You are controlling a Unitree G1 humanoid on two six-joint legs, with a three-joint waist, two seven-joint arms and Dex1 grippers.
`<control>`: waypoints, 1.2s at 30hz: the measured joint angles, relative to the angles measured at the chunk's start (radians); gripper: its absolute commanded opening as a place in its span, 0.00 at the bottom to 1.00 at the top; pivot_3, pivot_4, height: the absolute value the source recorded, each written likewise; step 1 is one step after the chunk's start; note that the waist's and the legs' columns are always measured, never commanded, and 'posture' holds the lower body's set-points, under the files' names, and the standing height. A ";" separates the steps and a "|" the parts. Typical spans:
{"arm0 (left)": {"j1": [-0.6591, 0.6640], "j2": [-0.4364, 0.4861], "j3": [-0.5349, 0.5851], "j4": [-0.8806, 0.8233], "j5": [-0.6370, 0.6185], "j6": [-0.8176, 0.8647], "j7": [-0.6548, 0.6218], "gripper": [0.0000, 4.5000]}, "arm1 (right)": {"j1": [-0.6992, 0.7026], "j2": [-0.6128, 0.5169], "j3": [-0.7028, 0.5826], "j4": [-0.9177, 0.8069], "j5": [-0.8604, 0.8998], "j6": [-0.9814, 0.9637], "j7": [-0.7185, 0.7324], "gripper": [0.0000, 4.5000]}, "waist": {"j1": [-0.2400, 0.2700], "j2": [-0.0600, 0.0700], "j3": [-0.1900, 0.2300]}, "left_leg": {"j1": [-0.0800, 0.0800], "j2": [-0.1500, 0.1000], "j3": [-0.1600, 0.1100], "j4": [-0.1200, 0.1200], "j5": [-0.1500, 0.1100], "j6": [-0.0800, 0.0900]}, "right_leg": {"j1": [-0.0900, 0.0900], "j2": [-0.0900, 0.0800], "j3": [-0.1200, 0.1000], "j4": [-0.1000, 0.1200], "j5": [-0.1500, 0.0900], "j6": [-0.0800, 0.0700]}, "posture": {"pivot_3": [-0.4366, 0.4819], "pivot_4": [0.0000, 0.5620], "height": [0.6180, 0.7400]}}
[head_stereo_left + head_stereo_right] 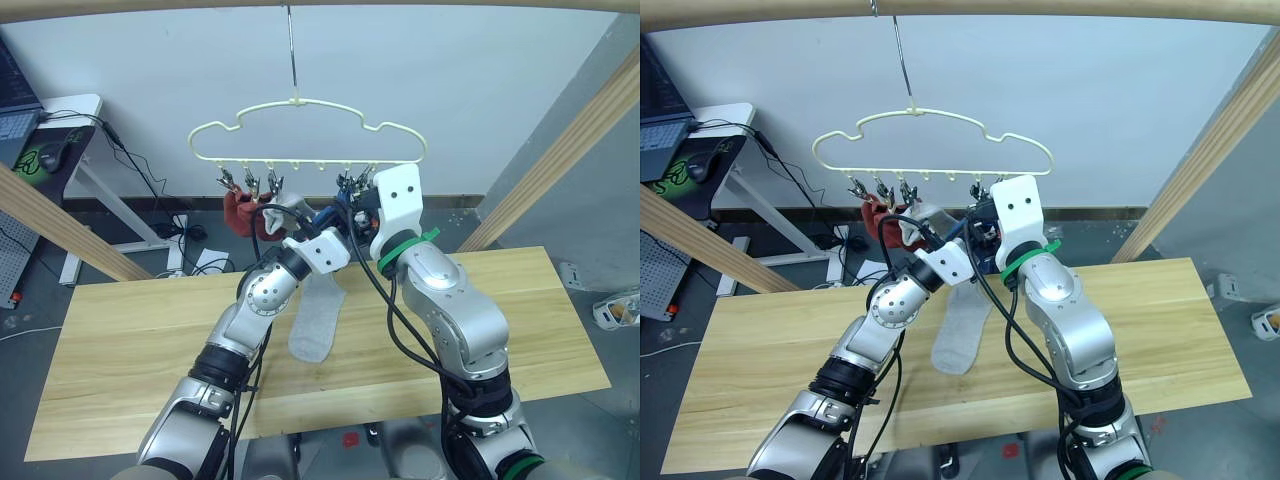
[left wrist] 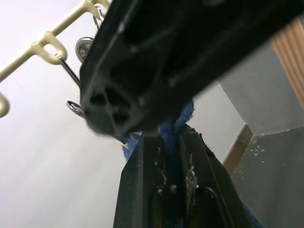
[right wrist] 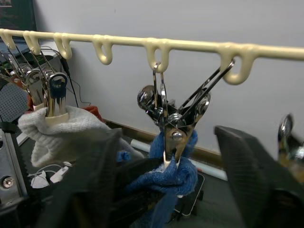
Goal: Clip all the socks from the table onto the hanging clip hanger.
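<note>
Both silver arms rise from the bottom of the head views and meet just under the pale yellow cloud-shaped wire clip hanger (image 1: 305,130), which hangs by its metal hook from a wooden pole overhead. Beneath the arms lies the long counter of pale yellow wood planks (image 1: 130,330), and on it one light grey knit ankle sock (image 1: 318,318) rests between the two forearms.

The left hand (image 2: 172,156) has its two black fingers closed on the blue knit ankle sock (image 3: 167,171); its own wrist view shows the blue cloth pinched between them, with the other arm's dark finger crossing in front and a few of the hanger's loops and clips above.

The right wrist view gives what the head views hide behind the arms: a small metal clip (image 3: 172,114) hanging from a loop of the hanger bar, with the blue sock's top edge at its tip. The right hand (image 3: 175,190) stands wide open, one black finger on each side of that clip, holding nothing. In that same view a second light grey sock (image 3: 61,128) hangs bunched from a clip farther along the bar.

From the head, a rust red knit sock (image 1: 240,212) hangs clipped near the hanger's left end.
</note>
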 measured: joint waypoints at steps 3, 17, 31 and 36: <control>0.000 0.002 0.000 0.000 0.000 0.000 0.000 0.00 | 0.012 0.003 -0.002 -0.008 0.007 -0.001 0.002 0.95 | 0.000 0.000 0.000 | 0.000 0.000 0.000 0.000 0.000 0.000 | 0.000 0.000 0.000 0.000 0.000 0.000 | 0.20 0.48 1.00; 0.060 -0.004 -0.004 -0.056 -0.097 0.040 -0.118 0.53 | 0.061 -0.017 -0.001 -0.059 0.038 -0.001 0.046 0.96 | -0.002 0.000 -0.002 | 0.000 0.000 0.000 0.001 0.000 0.000 | 0.000 0.000 0.000 0.001 0.000 0.000 | 0.20 0.46 1.00; 0.219 0.025 0.080 -0.249 -0.368 0.324 -0.313 0.54 | 0.128 -0.081 -0.040 -0.240 0.084 -0.016 0.088 0.82 | -0.014 -0.001 -0.004 | 0.001 0.000 -0.002 0.003 0.000 0.000 | 0.002 0.000 0.000 0.001 0.000 0.000 | 0.18 0.45 1.00; 0.286 0.075 0.133 -0.394 -0.496 0.430 -0.390 0.54 | 0.158 -0.092 -0.056 -0.268 0.070 -0.018 0.062 0.67 | -0.025 -0.001 -0.005 | 0.001 0.000 -0.002 0.003 0.000 -0.001 | 0.003 0.001 0.001 0.002 0.000 0.000 | 0.18 0.46 1.00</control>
